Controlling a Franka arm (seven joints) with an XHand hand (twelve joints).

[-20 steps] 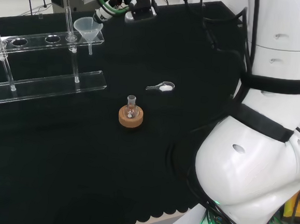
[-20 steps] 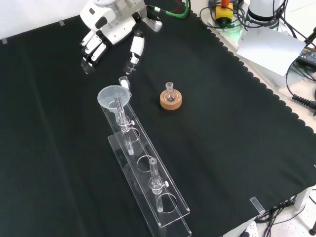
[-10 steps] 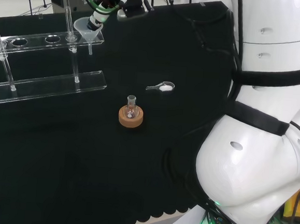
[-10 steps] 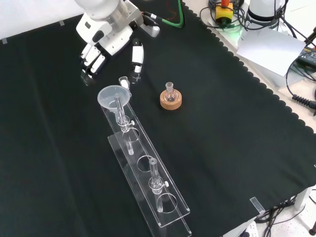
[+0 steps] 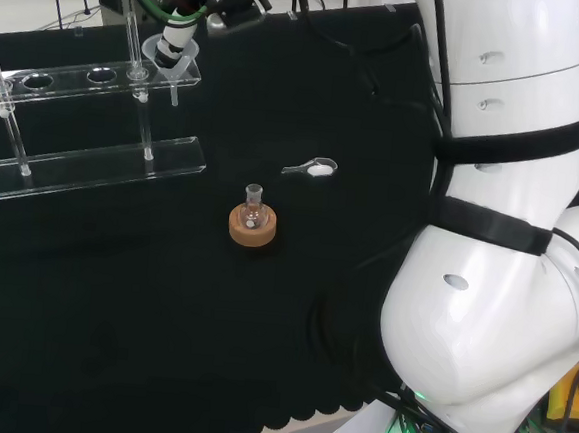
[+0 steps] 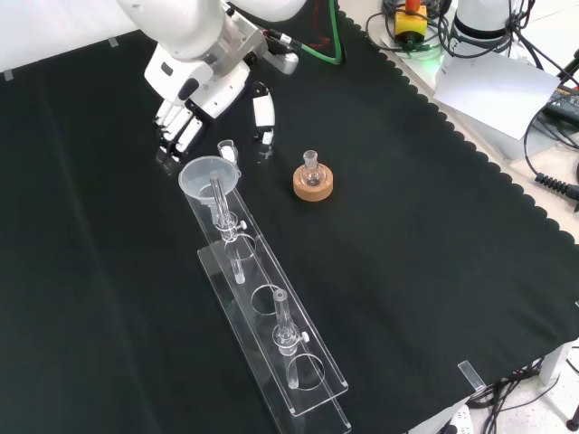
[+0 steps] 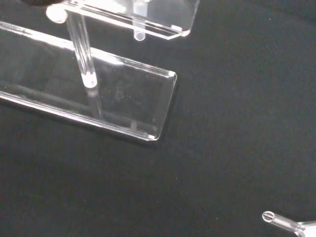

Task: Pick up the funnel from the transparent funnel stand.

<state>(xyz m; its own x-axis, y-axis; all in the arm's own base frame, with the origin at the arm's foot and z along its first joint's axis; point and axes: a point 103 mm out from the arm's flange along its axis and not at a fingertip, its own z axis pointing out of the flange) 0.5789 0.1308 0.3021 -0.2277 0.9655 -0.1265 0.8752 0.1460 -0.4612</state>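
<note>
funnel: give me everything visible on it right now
The funnel is clear, glass or plastic by its look, with a wide round cone on top and a thin stem below. It sits upright in the end hole of the transparent funnel stand, at the end nearest the hand, stem hanging through the top shelf. The hand hovers beside its rim, fingers straight; whether they touch it cannot be told. It looks empty.

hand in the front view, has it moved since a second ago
Yes. In the front view the hand has come down and slightly right, closer to the funnel sitting in the transparent funnel stand; its fingers now hang just above the funnel's rim.
</note>
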